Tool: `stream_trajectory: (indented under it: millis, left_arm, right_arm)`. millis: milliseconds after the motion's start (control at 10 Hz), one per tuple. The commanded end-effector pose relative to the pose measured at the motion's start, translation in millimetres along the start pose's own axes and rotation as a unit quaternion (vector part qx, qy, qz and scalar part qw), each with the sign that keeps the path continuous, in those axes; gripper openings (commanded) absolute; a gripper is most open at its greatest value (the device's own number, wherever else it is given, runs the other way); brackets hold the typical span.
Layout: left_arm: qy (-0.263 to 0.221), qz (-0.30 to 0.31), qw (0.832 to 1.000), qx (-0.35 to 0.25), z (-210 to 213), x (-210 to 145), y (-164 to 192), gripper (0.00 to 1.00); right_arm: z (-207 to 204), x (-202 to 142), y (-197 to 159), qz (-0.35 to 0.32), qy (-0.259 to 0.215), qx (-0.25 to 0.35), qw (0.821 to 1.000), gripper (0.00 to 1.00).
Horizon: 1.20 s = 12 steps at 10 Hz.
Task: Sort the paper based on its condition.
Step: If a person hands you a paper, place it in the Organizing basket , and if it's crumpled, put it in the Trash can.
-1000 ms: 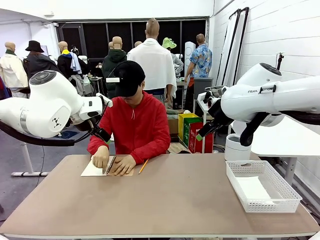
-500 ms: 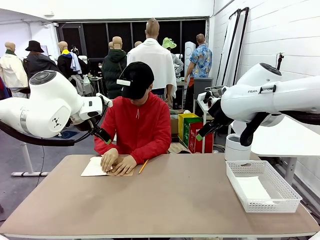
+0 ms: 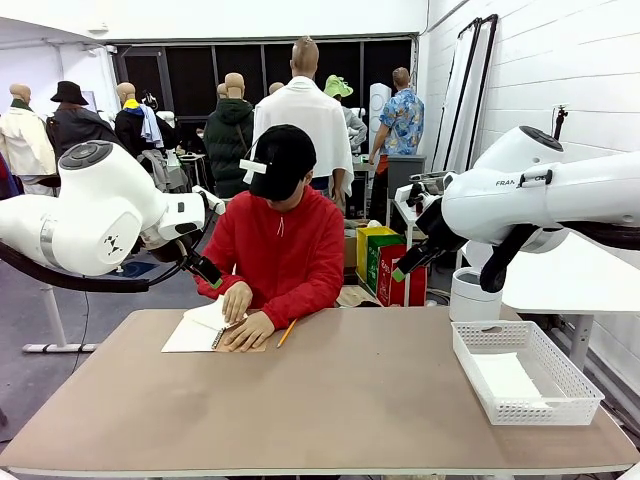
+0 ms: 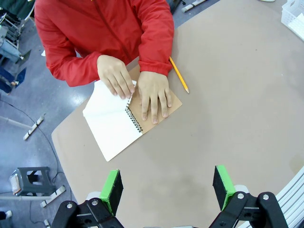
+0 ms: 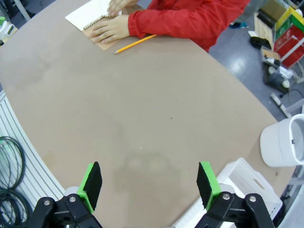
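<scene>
Left gripper [image 4: 167,186]: green pads spread wide, nothing between them, above bare table [image 4: 228,95]. Right gripper [image 5: 148,184]: likewise apart and empty. Paper [image 4: 110,124]: a white sheet lying in the open notebook [image 4: 175,103] at the far edge, long axis parallel to the spiral. One hand [image 4: 115,76] curls its corner upward; the other hand [image 4: 154,95] presses the brown cover. Second sheet [image 3: 505,378]: flat, lengthwise in the basket [image 3: 470,350].

Across the brown table [image 3: 340,400] from you, a spiral-bound notebook [image 4: 114,128] lies open, its kraft cover spread flat, with a yellow pencil [image 4: 179,75] just beside it. A white mesh basket [image 3: 545,410] sits near the table's right edge.
</scene>
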<state>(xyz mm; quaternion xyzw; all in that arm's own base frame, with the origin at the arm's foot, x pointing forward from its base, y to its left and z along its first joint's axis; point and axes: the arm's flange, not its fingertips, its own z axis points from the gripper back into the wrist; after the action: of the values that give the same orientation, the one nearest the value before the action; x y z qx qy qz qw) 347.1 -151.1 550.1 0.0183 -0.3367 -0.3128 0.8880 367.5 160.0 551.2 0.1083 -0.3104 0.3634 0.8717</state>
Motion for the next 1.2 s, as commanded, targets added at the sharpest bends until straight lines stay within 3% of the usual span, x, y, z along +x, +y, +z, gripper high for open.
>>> stream_trajectory:
  millis: [0, 1100]
  left_arm:
    - [0.000, 0.000, 1.000, 0.000, 0.0, -0.1, -0.2, 1.00]
    - [0.000, 0.000, 1.000, 0.000, 0.0, -0.1, -0.2, 1.00]
  right_arm:
    - [-0.1, -0.3, -0.5, -0.001, -0.001, -0.001, 1.000, 1.00]
    - [-0.1, -0.3, -0.5, -0.001, -0.001, -0.001, 1.000, 1.00]
